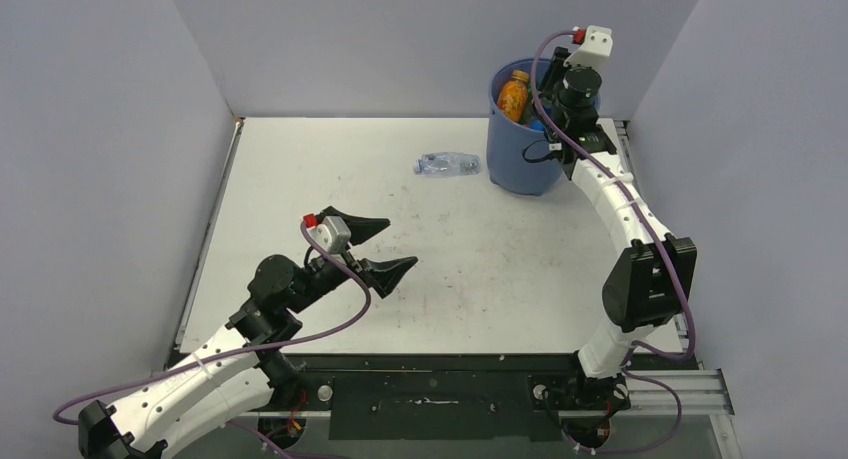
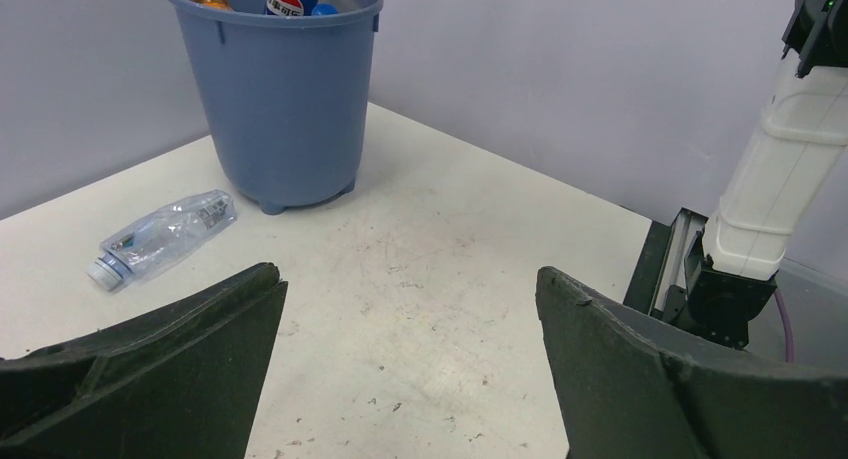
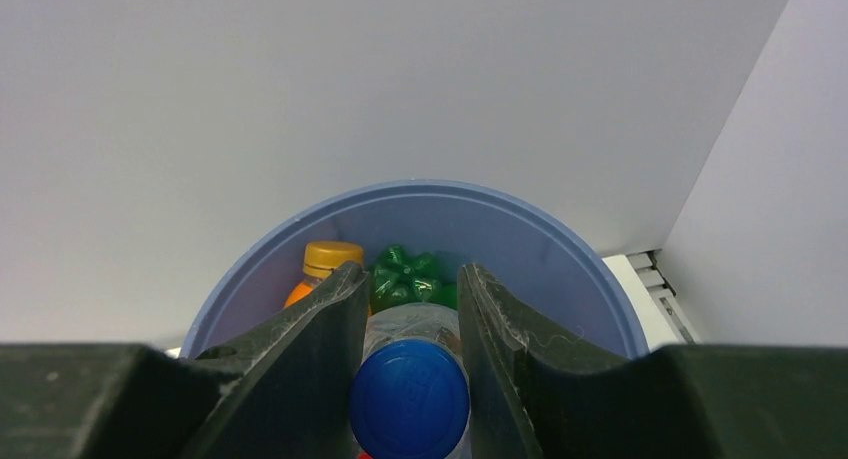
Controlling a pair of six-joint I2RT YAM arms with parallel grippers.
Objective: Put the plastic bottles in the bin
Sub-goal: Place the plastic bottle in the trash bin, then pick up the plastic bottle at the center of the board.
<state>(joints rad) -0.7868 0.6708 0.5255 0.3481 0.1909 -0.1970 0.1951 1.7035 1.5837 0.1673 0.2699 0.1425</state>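
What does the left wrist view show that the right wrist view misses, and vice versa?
Left wrist only: a clear bottle lying on the table near the bin, and the right arm. Right wrist only: a blue-capped bottle gripped in the right end effector above the bin, and a green bottle inside. Both: the blue bin and the orange-capped bottle in it.

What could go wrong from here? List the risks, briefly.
1. The bin looks nearly full, with the orange bottle poking above its rim. The blue-capped bottle in the right gripper may land on the pile and tumble out once released.
2. The clear bottle lies close beside the bin. The open left gripper, reaching for it, could nudge the bin or meet the right arm above it.
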